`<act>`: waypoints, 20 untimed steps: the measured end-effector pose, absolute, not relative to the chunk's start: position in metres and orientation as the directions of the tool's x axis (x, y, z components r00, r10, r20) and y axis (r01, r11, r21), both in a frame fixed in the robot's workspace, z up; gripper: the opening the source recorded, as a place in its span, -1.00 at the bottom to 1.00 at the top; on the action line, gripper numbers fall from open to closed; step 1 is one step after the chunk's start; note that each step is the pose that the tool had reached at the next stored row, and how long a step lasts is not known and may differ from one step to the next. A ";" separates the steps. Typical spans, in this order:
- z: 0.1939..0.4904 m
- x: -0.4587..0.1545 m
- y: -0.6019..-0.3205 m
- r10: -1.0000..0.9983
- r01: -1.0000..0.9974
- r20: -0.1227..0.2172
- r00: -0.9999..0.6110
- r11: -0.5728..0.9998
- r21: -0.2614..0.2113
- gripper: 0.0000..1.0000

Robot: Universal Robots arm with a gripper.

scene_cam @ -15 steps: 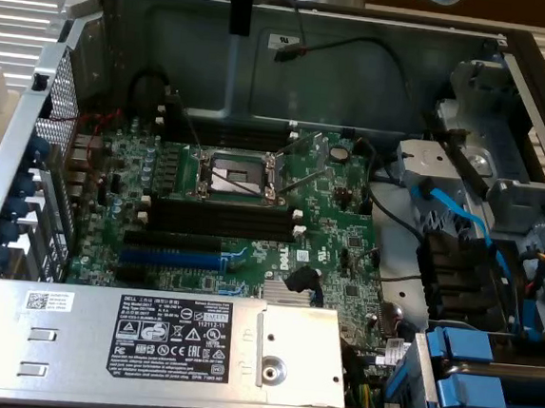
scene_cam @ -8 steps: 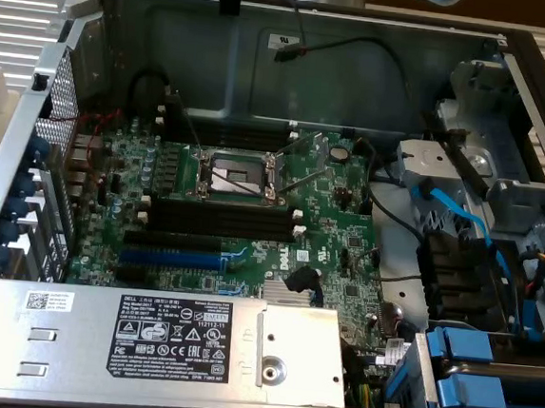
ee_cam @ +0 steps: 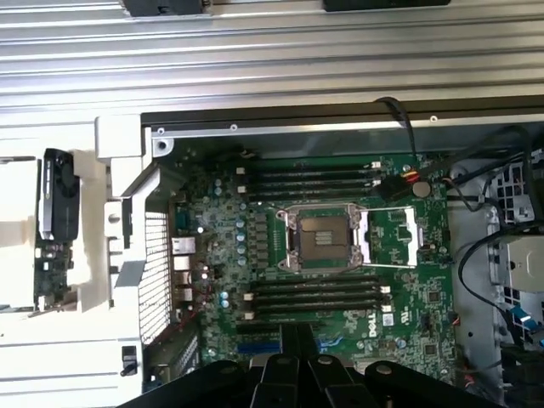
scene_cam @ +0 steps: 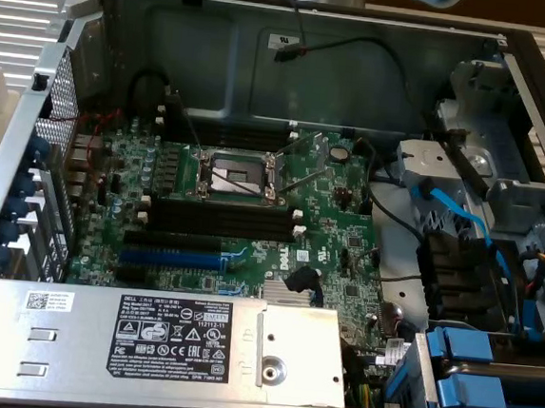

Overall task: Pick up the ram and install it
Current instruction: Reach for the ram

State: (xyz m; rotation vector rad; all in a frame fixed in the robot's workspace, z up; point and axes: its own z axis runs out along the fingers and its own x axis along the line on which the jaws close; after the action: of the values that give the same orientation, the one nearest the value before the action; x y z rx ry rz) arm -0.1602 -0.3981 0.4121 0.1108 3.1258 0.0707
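The ram (ee_cam: 53, 229) appears as a long narrow stick, dark along one stretch and green along the other. It lies outside the computer case (scene_cam: 219, 56) on a white holder (ee_cam: 17, 221), just beyond the case's perforated rear panel (ee_cam: 155, 255). It is well apart from the gripper (ee_cam: 299, 340), whose black fingers are pressed together with nothing visible between them, above the motherboard (ee_cam: 425, 297).

The case lies open on a silver ribbed metal surface (ee_cam: 272, 68). On the green board, long black slots (scene_cam: 224, 217) with white end clips run on both sides of the metal processor socket (scene_cam: 237, 174), and a blue slot (scene_cam: 177, 253) sits just beside the nearer set. Black cables and a blue cable (scene_cam: 453, 215) cross the drive bay on the exterior view's right.

A white DELL logo (scene_cam: 292, 256) is printed on the board. The grey power supply (scene_cam: 170, 334) carries a black label headed DELL, with small print too fine to read, and a white barcode sticker (scene_cam: 49, 301) lies beside it.
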 end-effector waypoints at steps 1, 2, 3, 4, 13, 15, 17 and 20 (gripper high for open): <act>0.412 -0.164 -0.398 0.071 0.071 -0.011 -0.997 0.996 0.046 -0.80; 0.412 -0.167 -0.398 0.071 0.071 -0.011 -0.997 0.996 0.045 -0.80; 0.412 -0.171 -0.398 0.071 0.071 -0.011 -0.997 0.996 0.045 -0.80; 0.412 -0.175 -0.398 0.071 0.071 -0.011 -0.997 0.997 0.045 -0.80; 0.414 -0.197 -0.398 0.071 0.071 0.007 -0.997 0.996 0.047 -0.80; 0.414 -0.206 -0.398 0.071 0.071 0.007 -0.997 0.996 0.047 -0.80; 0.414 -0.224 -0.397 0.071 0.071 0.007 -0.997 0.997 0.043 -0.80; 0.413 -0.236 -0.397 0.071 0.071 0.006 -0.997 0.997 0.035 -0.80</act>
State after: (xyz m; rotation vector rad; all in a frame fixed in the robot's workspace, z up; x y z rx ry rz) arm -0.2360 -0.3969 0.4133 0.1122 3.1439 0.0561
